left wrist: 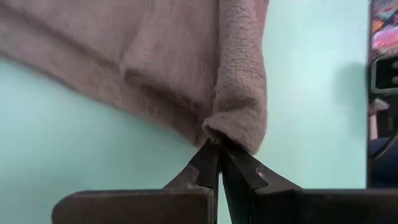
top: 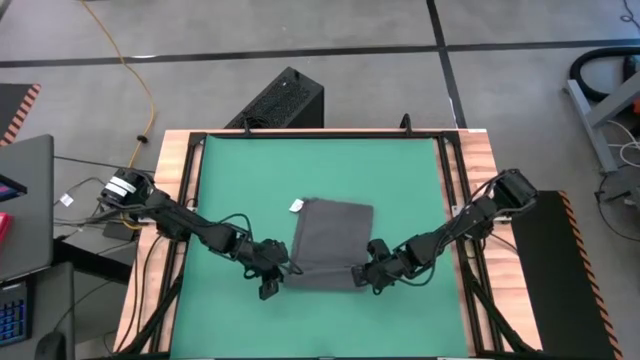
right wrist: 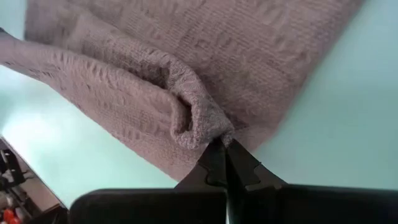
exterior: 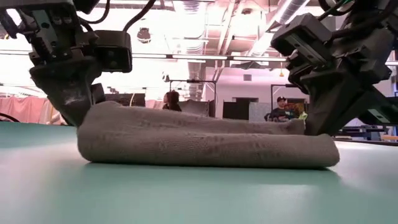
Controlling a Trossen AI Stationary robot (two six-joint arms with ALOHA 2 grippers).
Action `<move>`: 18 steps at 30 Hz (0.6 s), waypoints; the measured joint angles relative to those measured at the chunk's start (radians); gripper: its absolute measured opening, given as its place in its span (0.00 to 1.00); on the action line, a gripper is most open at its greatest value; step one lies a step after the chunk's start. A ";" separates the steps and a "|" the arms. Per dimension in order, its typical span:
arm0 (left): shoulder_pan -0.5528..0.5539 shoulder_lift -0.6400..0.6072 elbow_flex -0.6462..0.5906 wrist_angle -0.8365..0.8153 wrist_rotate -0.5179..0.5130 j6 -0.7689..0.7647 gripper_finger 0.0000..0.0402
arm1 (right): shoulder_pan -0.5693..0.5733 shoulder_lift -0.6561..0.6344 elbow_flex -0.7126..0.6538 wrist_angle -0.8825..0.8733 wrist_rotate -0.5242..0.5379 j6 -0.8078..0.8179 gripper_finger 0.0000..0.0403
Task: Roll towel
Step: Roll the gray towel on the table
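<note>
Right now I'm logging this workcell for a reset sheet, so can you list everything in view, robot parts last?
towel: one, dark grey, middle of the mat, near edge folded over into a first roll
white tag: one, on the towel's far left corner
green mat: one, covers the table top
table: one, wooden rim with black frame
black box: one, on the floor beyond the table
yellow cable: one, on the floor, far left
people: two, in the room behind, seen in the low view
left gripper: shut on the towel's near left corner
right gripper: shut on the towel's near right corner
</note>
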 joint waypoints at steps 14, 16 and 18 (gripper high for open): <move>0.033 -0.282 0.000 -0.196 -0.219 0.088 0.00 | 0.000 0.001 -0.004 -0.072 -0.050 -0.031 0.01; 0.033 -0.290 0.000 -0.236 -0.182 0.091 0.00 | 0.000 0.000 -0.002 -0.071 -0.050 -0.034 0.01; 0.031 -0.281 -0.001 -0.247 -0.152 0.102 0.00 | -0.001 0.000 -0.002 -0.077 -0.050 -0.034 0.01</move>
